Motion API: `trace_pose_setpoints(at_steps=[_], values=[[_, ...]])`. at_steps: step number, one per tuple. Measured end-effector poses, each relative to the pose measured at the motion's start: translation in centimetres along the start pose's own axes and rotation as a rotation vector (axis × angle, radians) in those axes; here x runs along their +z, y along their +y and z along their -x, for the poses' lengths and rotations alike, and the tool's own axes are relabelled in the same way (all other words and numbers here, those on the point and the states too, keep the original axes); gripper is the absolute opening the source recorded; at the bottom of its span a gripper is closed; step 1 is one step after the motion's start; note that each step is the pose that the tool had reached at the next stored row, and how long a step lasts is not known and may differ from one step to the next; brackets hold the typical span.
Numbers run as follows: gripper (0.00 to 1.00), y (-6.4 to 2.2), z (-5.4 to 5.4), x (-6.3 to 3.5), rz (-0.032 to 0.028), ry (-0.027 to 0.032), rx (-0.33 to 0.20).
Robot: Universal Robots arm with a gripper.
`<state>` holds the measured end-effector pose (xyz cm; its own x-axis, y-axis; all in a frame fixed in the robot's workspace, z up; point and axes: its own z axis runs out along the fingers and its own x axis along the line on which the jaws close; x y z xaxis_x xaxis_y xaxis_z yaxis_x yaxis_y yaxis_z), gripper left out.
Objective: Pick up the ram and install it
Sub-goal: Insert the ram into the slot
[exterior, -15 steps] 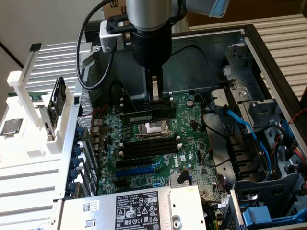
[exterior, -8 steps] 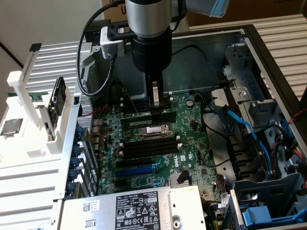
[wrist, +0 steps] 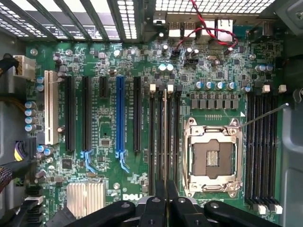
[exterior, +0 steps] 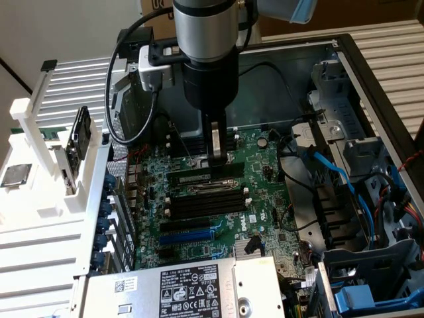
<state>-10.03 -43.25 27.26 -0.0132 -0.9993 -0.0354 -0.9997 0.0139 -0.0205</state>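
From my station the ram [wrist: 164,137] is hard to read. In the wrist view I see it edge-on, a thin pale line with no label or chips showing. It runs along the bank of memory slots [wrist: 152,142] between the blue expansion slot [wrist: 118,118] and the CPU socket [wrist: 210,158]. One end of it disappears between the fingertips of the gripper [wrist: 165,189], which are pinched together on it. I cannot tell whether the stick sits in a slot or hangs just above one. The black fingers also cover the near ends of those slots.

In the exterior view the gripper [exterior: 216,158] points straight down at the motherboard [exterior: 258,199], and the thick arm [exterior: 209,59] blocks the board behind it. A dark, green-edged strip lies right under the fingertips. I take it for the same stick but cannot be sure. The power-supply box [exterior: 192,288] is cut off by the frame edge.

Counting in the wrist view:
- one ram
- four memory slots in the bank under it
- four more on the far side of the socket
- one CPU socket
- one blue slot
- one white slot [wrist: 49,106]
- one finned heat sink [wrist: 85,198]
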Motion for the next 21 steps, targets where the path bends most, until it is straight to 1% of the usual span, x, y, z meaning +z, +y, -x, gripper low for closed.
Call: trace_pose_setpoints(at_steps=[1, 3, 4, 5, 8, 12, 14, 21], values=[[0.12, -0.01, -0.23, 0.0, 0.0016, 0.0001, 0.0], [0.12, -0.04, -0.24, 0.0, 0.0026, 0.0002, 0.0], [0.12, -0.09, -0.24, 0.0, 0.004, 0.0002, 0.0], [0.12, -0.19, -0.24, 0.01, 0.0065, 0.0001, 0.0], [0.12, -0.19, -0.24, 0.0, 0.007, 0.0003, 0.0], [0.12, -0.43, -0.24, 0.06, 0.0081, 0.0041, 0.0], [0.12, -0.43, -0.24, 0.16, 0.0081, 0.0046, 0.0], [0.12, -0.43, -0.26, 0.94, 0.0095, 0.007, 0.0]])
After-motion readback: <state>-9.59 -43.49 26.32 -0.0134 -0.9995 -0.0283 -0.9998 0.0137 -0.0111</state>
